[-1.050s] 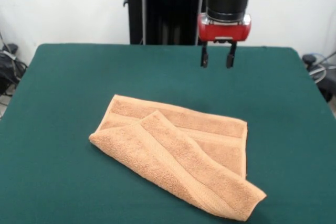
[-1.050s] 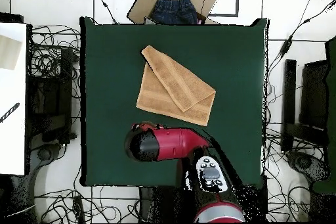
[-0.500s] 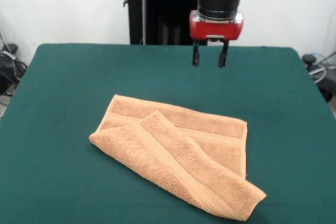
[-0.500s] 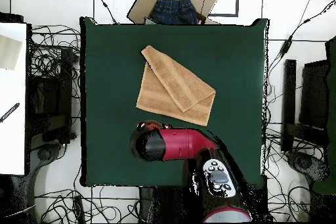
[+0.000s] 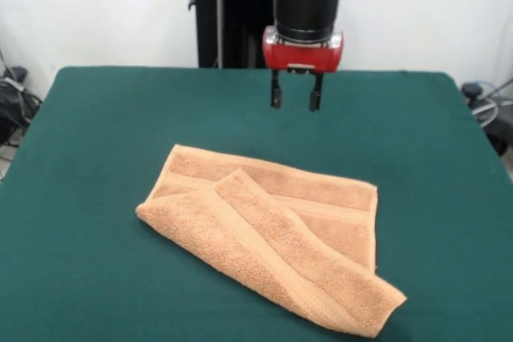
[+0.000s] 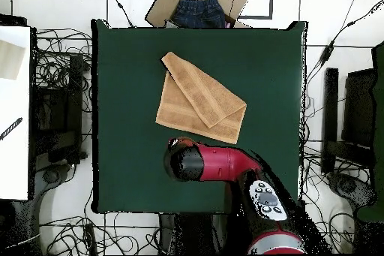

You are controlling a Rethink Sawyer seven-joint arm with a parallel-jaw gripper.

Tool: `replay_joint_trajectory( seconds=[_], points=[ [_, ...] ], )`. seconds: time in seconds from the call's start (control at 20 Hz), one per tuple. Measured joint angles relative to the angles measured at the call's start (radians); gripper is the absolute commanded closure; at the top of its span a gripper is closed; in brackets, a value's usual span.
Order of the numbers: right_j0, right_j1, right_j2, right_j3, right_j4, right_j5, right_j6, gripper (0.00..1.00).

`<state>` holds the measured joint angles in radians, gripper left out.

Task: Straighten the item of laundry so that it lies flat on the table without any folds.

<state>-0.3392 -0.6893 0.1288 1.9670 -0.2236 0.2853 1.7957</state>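
Above the far half of the table (image 5: 96, 118), the gripper (image 5: 294, 100) now hangs further toward 9 o'clock in the front view than it did half a second ago, and further again than a second ago; it also sits a little lower in the picture. From overhead the arm's red and black head (image 6: 187, 161) has slid toward 3 o'clock, and the arm's base with the button panel (image 6: 267, 198) has swung the same way.

Its two dark fingers (image 5: 276, 98) point straight down with a clear gap between them. They hold nothing and touch nothing; green cloth shows between and below the tips.

Nothing about the towel (image 5: 272, 234) has changed. It lies at about 6 o'clock from the gripper in the front view, well apart from it, on the near middle of the table. One flap is folded diagonally across the rest, running from near the middle toward 4 o'clock. Overhead, the towel (image 6: 199, 100) lies at 12 o'clock from the arm's head, just clear of it.

Beyond the table's 12 o'clock edge in the overhead view, a cardboard box (image 6: 199, 1) holds dark blue cloth.
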Motion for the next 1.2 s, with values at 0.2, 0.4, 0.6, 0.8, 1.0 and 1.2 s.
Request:
replay_joint_trajectory(
  seconds=[0.2, 0.4, 0.6, 0.8, 1.0, 1.2],
  points=[
    [0.007, 0.01, 0.0, -0.006, 0.0, 0.0, 0.0, 0.0],
    [0.031, 0.011, 0.0, -0.016, 0.0, 0.0, 0.0, 0.0],
    [0.05, 0.011, 0.0, -0.032, 0.003, 0.003, 0.0, 0.0],
    [0.061, 0.011, 0.0, -0.054, 0.012, 0.033, 0.0, 0.0],
    [0.068, 0.016, 0.0, -0.081, 0.025, 0.09, 0.0, 0.0],
    [0.066, 0.031, 0.0, -0.093, 0.041, 0.117, 0.0, 0.0]
  ],
)
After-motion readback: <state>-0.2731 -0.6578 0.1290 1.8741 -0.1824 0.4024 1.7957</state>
